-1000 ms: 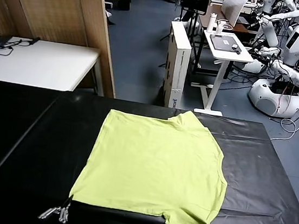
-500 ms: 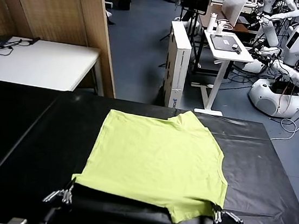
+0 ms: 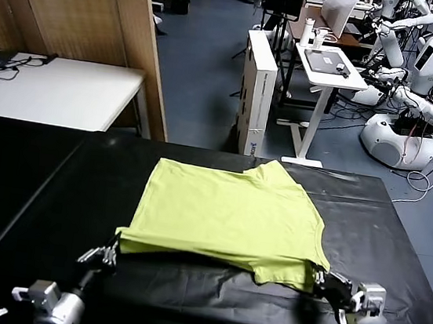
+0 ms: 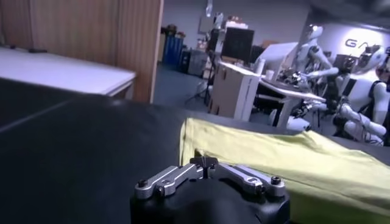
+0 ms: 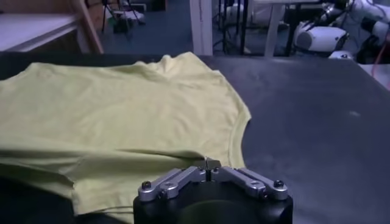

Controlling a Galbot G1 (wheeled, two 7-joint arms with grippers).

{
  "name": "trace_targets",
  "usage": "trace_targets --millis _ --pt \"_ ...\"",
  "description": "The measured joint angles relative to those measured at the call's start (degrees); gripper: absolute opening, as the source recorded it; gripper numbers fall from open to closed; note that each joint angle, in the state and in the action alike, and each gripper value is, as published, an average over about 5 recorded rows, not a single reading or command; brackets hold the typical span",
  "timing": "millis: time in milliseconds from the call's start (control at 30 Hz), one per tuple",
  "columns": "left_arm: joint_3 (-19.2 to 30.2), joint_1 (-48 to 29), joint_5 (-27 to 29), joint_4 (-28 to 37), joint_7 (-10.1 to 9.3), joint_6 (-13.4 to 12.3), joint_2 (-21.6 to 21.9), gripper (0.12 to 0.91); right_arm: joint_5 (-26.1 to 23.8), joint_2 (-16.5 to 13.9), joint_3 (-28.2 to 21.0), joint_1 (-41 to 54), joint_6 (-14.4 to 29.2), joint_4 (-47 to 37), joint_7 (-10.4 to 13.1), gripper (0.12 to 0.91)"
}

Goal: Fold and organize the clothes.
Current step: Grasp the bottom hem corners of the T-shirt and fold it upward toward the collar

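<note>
The lime yellow-green T-shirt (image 3: 230, 215) lies spread on the black table (image 3: 37, 203), collar end toward the right. Its near side, with the near sleeve, is lifted and carried back over the body. My left gripper (image 3: 111, 250) is shut on the hem's near left corner; in the left wrist view (image 4: 204, 163) the jaws meet on the cloth (image 4: 274, 158). My right gripper (image 3: 319, 281) is shut on the near right corner; in the right wrist view (image 5: 207, 164) the jaws pinch the cloth edge (image 5: 122, 115). No print shows on the upper side.
A white table (image 3: 59, 91) stands beyond the far left edge. A wooden partition (image 3: 85, 11), a white box (image 3: 257, 88), a small white desk (image 3: 331, 65) and white robots (image 3: 425, 69) stand behind the black table.
Both grippers have moved away from me with the shirt's near side, which now lifts off the table and folds back over the shirt.
</note>
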Motion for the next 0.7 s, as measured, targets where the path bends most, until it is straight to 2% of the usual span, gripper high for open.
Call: trace_targets --millis 267,700 --pt "3.19 -6.53 -0.38 5.01 0.0 0.48 2.21 0.145 -1.07 0.79 -3.05 3.19 0.18 -3.01 0.04 0.14" --pt "8.68 -14.75 -1.86 12.32 -0.01 0.55 6.24 0.145 -1.41 1.23 -2.63 3.4 0.77 -4.29 0.02 0.14"
